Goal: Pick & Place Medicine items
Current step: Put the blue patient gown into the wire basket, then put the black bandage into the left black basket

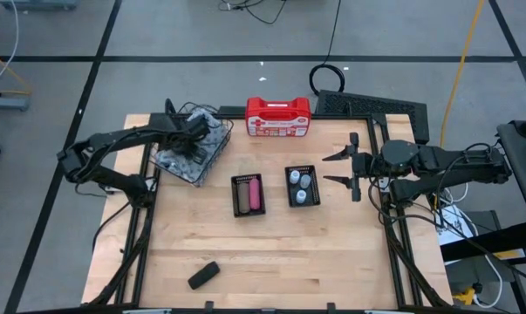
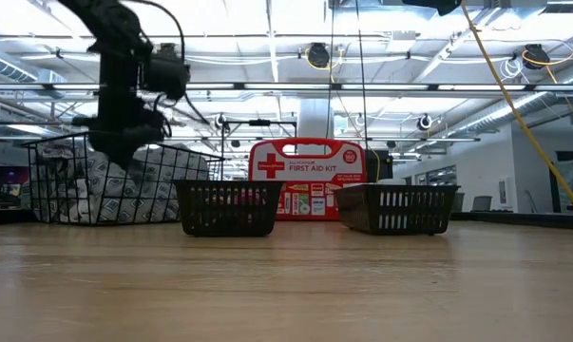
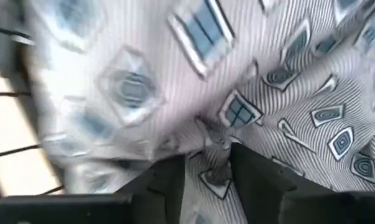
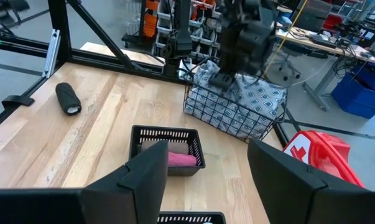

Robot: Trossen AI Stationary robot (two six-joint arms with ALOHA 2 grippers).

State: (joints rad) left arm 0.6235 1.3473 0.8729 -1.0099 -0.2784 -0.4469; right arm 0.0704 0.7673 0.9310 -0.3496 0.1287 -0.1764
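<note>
My left gripper [image 1: 191,144] reaches down into a wire basket [image 1: 212,164] lined with a blue-and-white patterned cloth [image 3: 280,93]; no medicine item shows in the left wrist view. My right gripper [image 1: 339,168] hangs open above the table, right of the tray [image 1: 290,199] that holds the whitish round bottles [image 1: 302,186]. The other black mesh tray [image 1: 235,208] holds a pink block [image 1: 255,194] and a brown block [image 1: 243,195]. A black oblong block [image 1: 203,275] lies flat on the wood near the table's near edge. My left gripper comes from above, pointing down into the basket. Its two fingers [image 3: 168,180] stand close together on a puckered fold of the cloth [image 3: 215,138], which bunches up between their ends. Whether anything lies inside that fold, I cannot tell.
A red-and-white first aid case [image 1: 278,116] stands upright at the far edge, behind the two trays. A dark keyboard-like slab [image 1: 372,106] lies at the far right corner. Bare wood spreads over the near half of the table [image 1: 315,262].
</note>
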